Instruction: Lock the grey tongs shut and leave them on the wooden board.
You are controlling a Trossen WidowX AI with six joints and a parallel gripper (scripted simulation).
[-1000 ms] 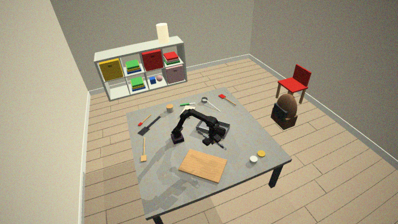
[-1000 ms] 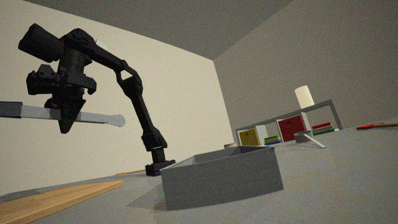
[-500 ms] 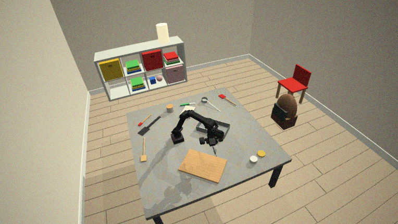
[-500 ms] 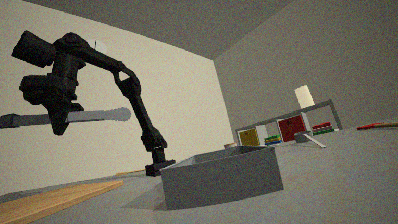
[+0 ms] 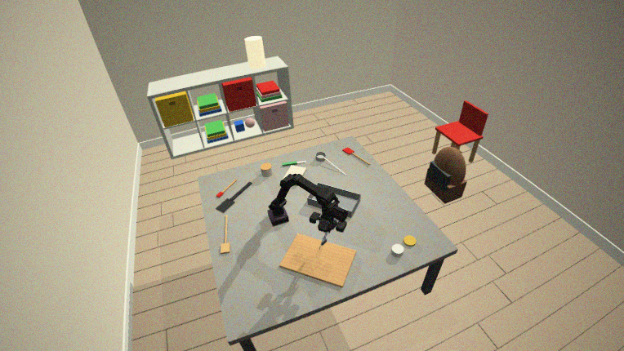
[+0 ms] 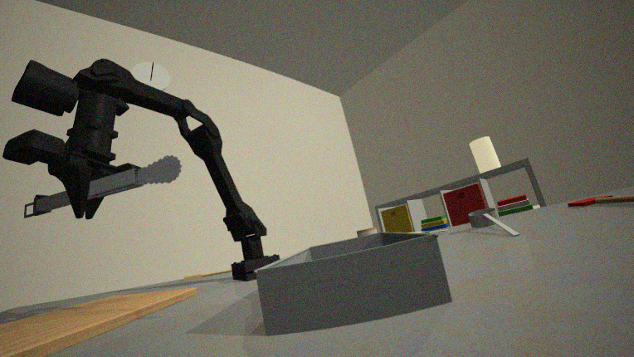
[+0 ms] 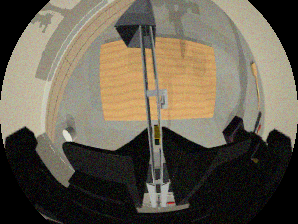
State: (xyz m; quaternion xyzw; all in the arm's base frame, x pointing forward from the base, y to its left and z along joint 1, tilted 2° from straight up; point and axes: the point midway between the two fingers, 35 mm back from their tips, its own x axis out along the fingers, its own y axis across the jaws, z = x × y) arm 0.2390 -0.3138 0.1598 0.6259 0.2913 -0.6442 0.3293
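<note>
My gripper (image 6: 85,216) is shut on the grey tongs (image 5: 323,240) (image 6: 113,183) (image 7: 136,17) and holds them in the air. In the exterior view their scalloped tips point right, toward the arm's base, and the hinge end with its pull ring points left. They look roughly level. The two arms lie close together in the wrist view. Whether the lock is engaged cannot be seen. The wooden board (image 5: 338,269) (image 6: 88,315) (image 7: 192,102) lies flat on the table, below the tongs in the wrist view. The roasting tin (image 5: 355,206) (image 6: 350,292) has no tongs across it.
A white round lid (image 5: 397,249) and a yellow one (image 5: 409,240) lie right of the board. A wooden spatula (image 5: 225,247) and a black turner (image 5: 225,203) lie at the left. A jar (image 5: 265,170) and a strainer (image 5: 320,156) stand at the back.
</note>
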